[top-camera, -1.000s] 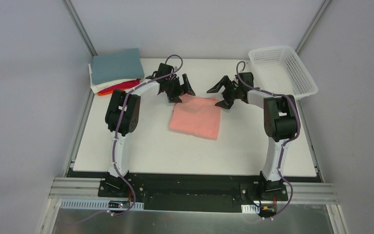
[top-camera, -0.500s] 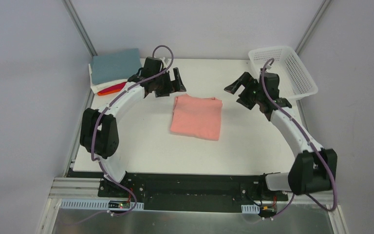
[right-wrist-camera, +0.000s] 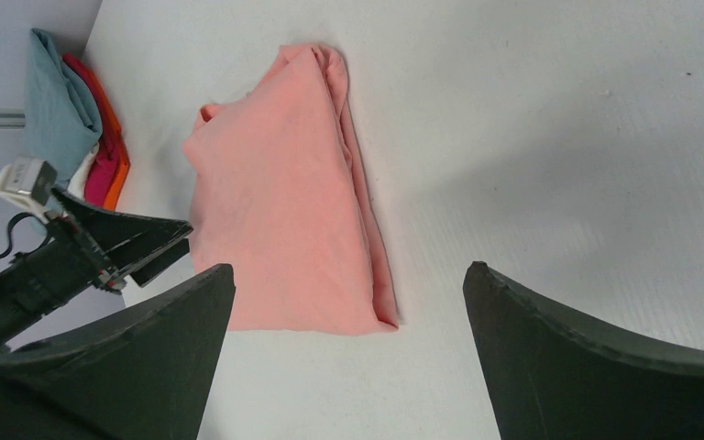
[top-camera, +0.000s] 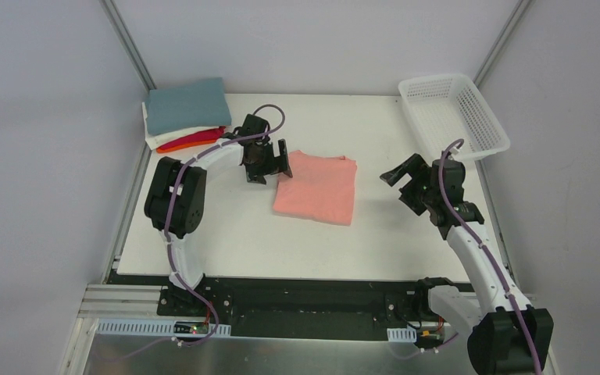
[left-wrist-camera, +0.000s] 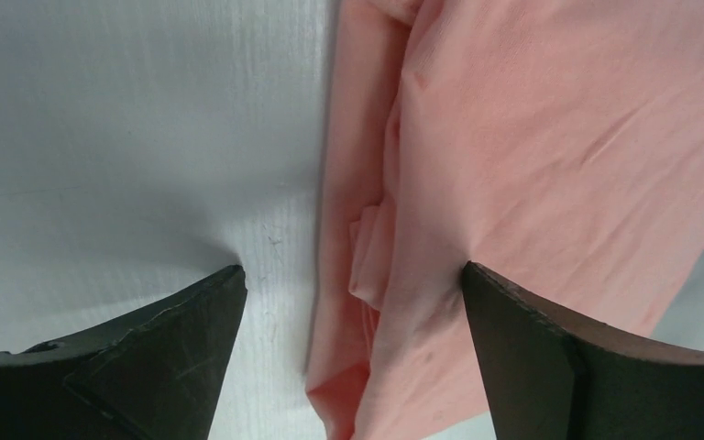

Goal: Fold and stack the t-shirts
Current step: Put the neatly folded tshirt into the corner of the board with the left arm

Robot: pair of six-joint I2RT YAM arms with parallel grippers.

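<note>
Left fingers (left-wrist-camera: pixel 147 357): spread apart and lowered at the left edge of the salmon-pink t-shirt (top-camera: pixel 315 187). One tip is seen over bare bench (top-camera: pixel 226 234), the other against the cloth, where a crease is pressed in. Nothing is clamped.
Right fingers (right-wrist-camera: pixel 119 357): held wide apart above the bench, off to the right of the salmon-pink t-shirt and clear of it. Nothing is carried between them.
Salmon-pink t-shirt: laid flat near the middle of the bench as a folded rectangle. In the left wrist view, layered edges are seen bunched along the side under the left fingers.
Stack of folded t-shirts (top-camera: pixel 187 117): parked in the far left corner of the bench. Grey-blue is seen on top, white beneath it, and red and orange edges are shown at the near side.
White lattice basket (top-camera: pixel 491 117): set at the far right corner, well apart from the stack and from the salmon-pink t-shirt.
Writing: a small white tag (right-wrist-camera: pixel 24 176) is caught on the left arm in the right wrist view. Any print on it is too small to be read.
</note>
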